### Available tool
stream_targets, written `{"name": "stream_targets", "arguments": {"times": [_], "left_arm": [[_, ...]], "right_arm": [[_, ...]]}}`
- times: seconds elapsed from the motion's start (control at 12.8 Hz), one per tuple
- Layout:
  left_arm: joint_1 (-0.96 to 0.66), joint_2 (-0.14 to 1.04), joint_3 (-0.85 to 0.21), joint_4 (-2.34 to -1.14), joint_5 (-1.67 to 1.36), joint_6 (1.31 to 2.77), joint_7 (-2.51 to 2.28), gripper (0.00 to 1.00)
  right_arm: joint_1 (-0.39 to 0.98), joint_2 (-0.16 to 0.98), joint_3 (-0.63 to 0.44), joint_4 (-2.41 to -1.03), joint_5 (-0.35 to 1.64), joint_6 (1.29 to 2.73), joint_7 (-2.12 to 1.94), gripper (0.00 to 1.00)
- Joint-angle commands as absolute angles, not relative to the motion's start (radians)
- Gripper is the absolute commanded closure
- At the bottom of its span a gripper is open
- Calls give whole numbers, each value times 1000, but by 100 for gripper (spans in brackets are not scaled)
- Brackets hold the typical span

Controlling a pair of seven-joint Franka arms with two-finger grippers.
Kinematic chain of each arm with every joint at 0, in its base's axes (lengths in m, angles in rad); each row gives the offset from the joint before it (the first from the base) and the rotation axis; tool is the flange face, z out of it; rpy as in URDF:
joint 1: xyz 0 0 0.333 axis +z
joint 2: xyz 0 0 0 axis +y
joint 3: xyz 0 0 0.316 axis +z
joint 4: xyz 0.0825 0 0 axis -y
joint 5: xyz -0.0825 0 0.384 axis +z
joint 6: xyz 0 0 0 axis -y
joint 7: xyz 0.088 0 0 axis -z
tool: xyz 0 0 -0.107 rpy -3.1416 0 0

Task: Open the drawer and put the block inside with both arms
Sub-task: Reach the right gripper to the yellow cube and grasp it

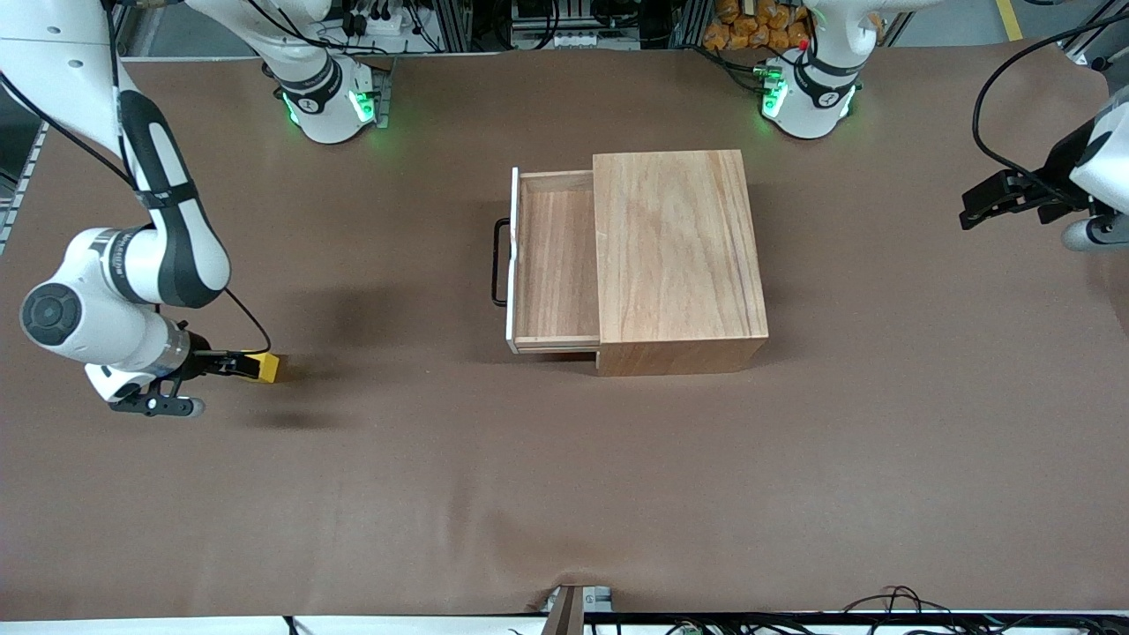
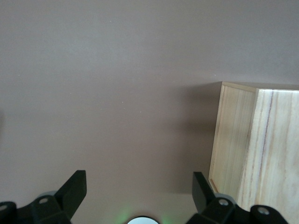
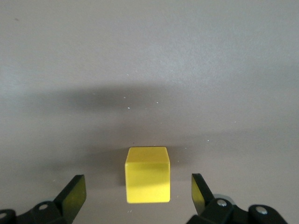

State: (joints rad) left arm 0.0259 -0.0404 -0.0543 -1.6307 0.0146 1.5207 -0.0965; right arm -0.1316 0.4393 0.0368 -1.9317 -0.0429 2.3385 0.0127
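Matt brown table (image 1: pixel 564 494); grained wooden box (image 1: pixel 675 247); smooth block (image 3: pixel 146 174).

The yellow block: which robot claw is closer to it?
The right one. The right claw is open above the block, not yet down around it. The left claw is open too, waiting over the table's other end, past the box.

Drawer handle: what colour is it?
Black, a thin bar on the drawer's white front panel. The handle shows best in the front view.
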Motion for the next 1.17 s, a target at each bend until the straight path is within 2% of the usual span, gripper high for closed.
{"name": "stream_targets", "arguments": {"times": [0.0,0.7,0.86,1.01,1.09], "left_arm": [[49,-68,-69,-1625,-3,1511,-75,0],[49,-63,-64,-1612,0,1505,-75,0],[49,-64,-63,-1612,0,1485,-74,0],[54,-64,-63,-1612,0,1483,-75,0],[54,-66,-63,-1612,0,1483,-75,0]], "right_arm": [[-163,439,49,-1985,-71,2402,2,0],[-181,499,52,-1994,-68,2447,11,0],[-181,500,52,-2000,-61,2451,17,4],[-187,518,52,-2006,-61,2503,17,5],[-187,517,52,-2019,-60,2506,17,13]]}}
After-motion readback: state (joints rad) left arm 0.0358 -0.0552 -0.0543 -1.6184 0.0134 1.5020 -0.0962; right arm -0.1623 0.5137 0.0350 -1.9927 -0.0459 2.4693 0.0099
